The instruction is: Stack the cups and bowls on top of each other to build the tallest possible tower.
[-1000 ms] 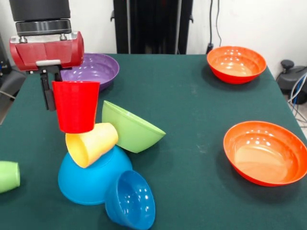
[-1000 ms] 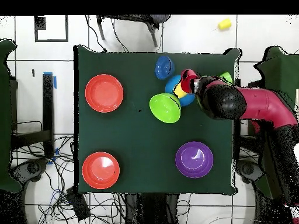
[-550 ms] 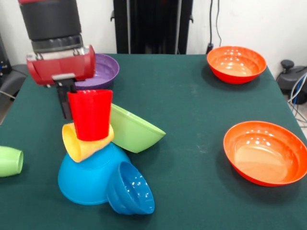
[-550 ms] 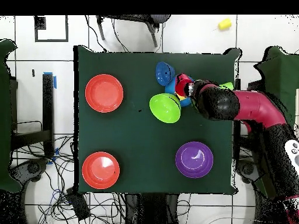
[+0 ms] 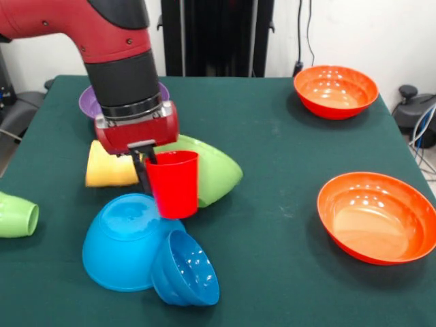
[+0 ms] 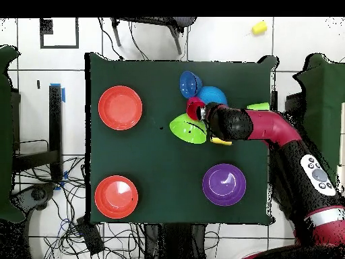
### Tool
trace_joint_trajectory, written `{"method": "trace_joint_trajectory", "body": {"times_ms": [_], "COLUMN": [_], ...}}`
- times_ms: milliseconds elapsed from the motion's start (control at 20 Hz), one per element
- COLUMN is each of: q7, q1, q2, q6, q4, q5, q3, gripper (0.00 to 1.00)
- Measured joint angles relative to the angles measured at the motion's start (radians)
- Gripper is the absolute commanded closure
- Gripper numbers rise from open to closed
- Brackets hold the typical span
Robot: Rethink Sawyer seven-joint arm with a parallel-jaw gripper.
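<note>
A green-covered bench (image 5: 286,150) fills the scene, with a white wall and a dark upright post behind it in the front view, and cables trailing over a pale tiled floor around it in the overhead view. The robot's hand (image 5: 151,178) is pinching the rim of an upright glossy red plastic cup (image 5: 174,182), one black finger (image 5: 144,176) pressed against the cup's outer wall on the camera's left; the cup's long axis stands vertical, mouth up. The relation that matters is that the large light-blue plastic bowl (image 5: 122,238), overturned with its rounded bottom up, sits just below and to the camera's left of the cup, so the tower's base lies a short way down and sideways from the hand. No tower stands now: a yellow plastic cup (image 5: 109,165) lies on its side behind the hand, a tilted light-green plastic bowl (image 5: 214,169) rests just behind the red cup, and a small dark-blue plastic bowl (image 5: 185,272) leans against the light-blue bowl's near side. A green plastic cup (image 5: 16,214) lies on its side near the bench's edge, a purple plastic bowl (image 5: 87,102) shows partly behind the arm, and two wide orange plastic bowls (image 5: 378,214) sit well apart on the other side. I can read no brand, label or writing anywhere.
</note>
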Motion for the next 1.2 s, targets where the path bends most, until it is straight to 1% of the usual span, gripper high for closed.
{"method": "trace_joint_trajectory", "body": {"times_ms": [600, 950, 1000, 1200], "q7": [0.000, 0.000, 0.000, 0.000], "q1": [0.000, 0.000, 0.000, 0.002], "q2": [0.028, 0.052, 0.059, 0.062], "q6": [-0.033, -0.035, -0.035, -0.034], "q4": [0.000, 0.000, 0.000, 0.002], "q5": [0.000, 0.000, 0.000, 0.010], "q3": [0.000, 0.000, -0.001, 0.006], "gripper": [1.00, 1.00, 0.00, 0.00]}}
